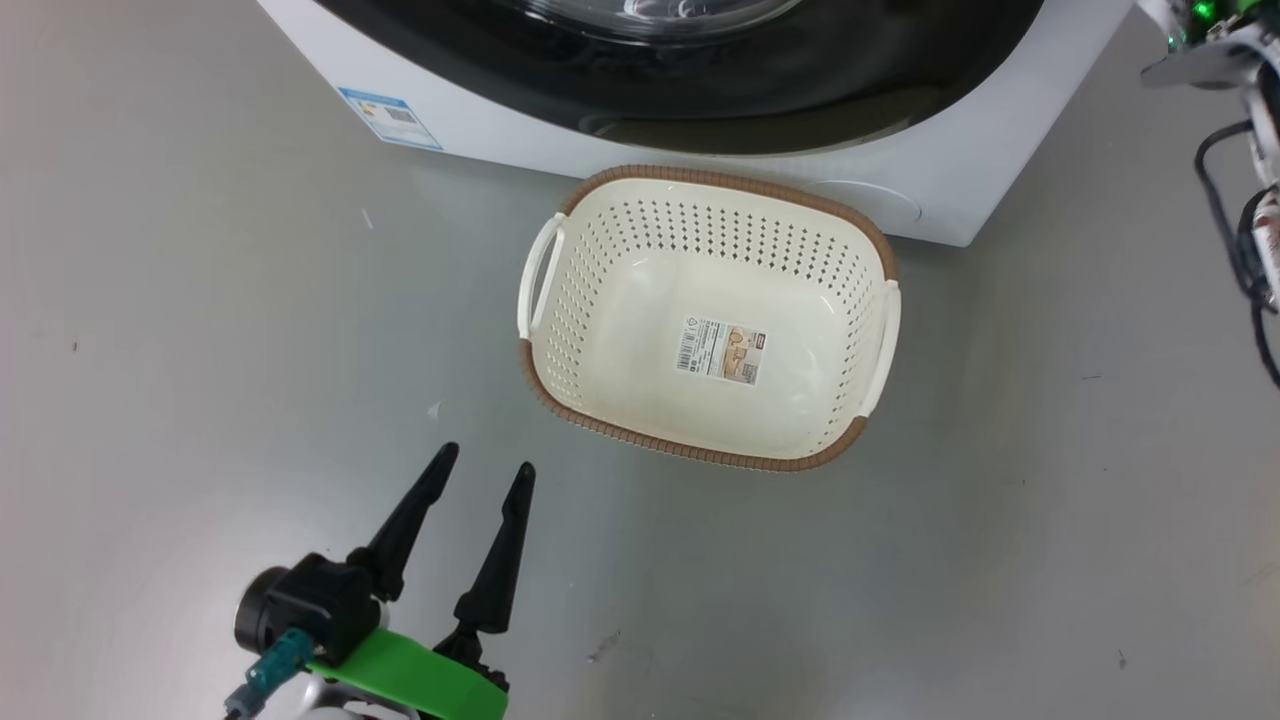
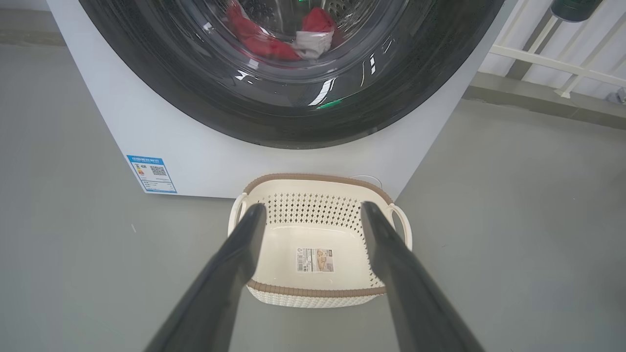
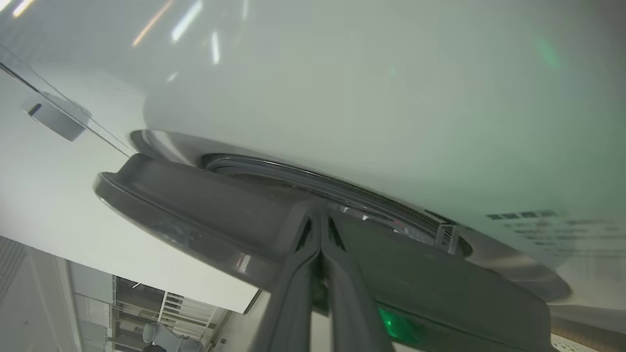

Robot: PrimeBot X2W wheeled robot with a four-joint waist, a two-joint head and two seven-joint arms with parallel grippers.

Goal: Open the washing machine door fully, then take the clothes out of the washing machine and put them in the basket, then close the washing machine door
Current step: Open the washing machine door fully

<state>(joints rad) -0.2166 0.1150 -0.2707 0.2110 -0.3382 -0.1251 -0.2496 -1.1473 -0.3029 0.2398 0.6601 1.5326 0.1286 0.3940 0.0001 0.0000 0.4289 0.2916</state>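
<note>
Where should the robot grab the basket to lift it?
Probably the white left handle, coming from above. It loops out from the rim of the basket, leaving a gap for one finger, and the basket sits upright on the floor. The open left hand is nearest it.

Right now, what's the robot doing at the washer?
The shut right gripper has its fingertips at the edge of the round, glossy black-rimmed washing machine door; whether the door is ajar I cannot tell. Bright red, white-trimmed clothes show through its window. The small cream perforated plastic basket sits empty on the grey floor before the big white washing machine. The open left gripper hovers beside it, holding nothing.
</note>
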